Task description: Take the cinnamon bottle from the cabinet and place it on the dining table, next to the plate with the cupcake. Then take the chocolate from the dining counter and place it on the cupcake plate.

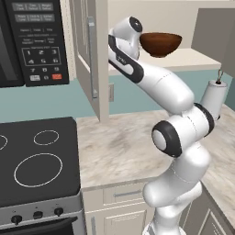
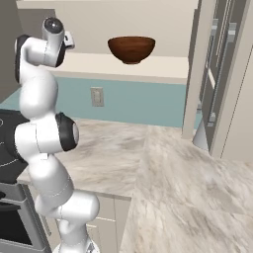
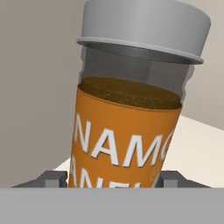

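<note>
the arm [image 1: 170, 92] rises from the base, bends at the elbow above the marble counter [image 1: 119, 147] and reaches up and back into the open cabinet, its wrist at shelf height beside the cabinet door [image 1: 92, 59]. in the hand view the cinnamon bottle [image 3: 131, 113] stands between the jaws, very close to the camera, leaning slightly to the right of that view, grey cap uppermost and orange label facing the hand. one fingertip [image 3: 52, 178] shows on either side of the bottle's lower body, just beside it; whether the jaws actually press on the bottle cannot be told. a brown bowl [image 1: 160, 43] sits on the shelf, to one side of the wrist.
</note>
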You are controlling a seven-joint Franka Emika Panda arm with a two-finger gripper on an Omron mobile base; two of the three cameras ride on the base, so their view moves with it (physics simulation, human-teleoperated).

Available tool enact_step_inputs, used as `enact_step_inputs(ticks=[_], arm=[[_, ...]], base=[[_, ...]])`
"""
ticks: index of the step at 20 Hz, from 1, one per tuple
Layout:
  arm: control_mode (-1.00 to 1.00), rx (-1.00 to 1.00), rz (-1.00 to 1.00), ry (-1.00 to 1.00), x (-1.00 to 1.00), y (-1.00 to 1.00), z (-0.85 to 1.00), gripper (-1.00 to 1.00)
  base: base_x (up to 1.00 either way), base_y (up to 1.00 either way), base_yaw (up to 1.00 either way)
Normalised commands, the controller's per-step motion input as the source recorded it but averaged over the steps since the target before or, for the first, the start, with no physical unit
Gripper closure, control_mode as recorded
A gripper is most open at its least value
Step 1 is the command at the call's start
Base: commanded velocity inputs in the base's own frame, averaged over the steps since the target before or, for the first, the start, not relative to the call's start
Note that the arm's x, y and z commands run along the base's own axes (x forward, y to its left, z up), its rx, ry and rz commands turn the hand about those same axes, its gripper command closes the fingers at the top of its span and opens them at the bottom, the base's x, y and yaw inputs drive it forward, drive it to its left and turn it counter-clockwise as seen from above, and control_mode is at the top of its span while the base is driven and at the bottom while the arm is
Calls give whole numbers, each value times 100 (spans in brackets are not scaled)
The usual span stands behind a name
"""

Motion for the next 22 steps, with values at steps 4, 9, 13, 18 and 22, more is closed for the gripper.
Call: enact_step_inputs(ticks=[4, 9, 13, 18, 22], arm=[[-100, 0, -4, -11, -95, -31, 0, 100], [-100, 1, -1, -5, -100, -59, 5, 100], [-100, 0, 0, 0, -100, -79, 0, 100], [-100, 2, 0, 0, -100, -85, 0, 100], [-100, 5, 0, 0, -100, -78, 0, 100]], base=[[0, 0, 0], [0, 0, 0], [0, 0, 0], [0, 0, 0], [0, 0, 0]])
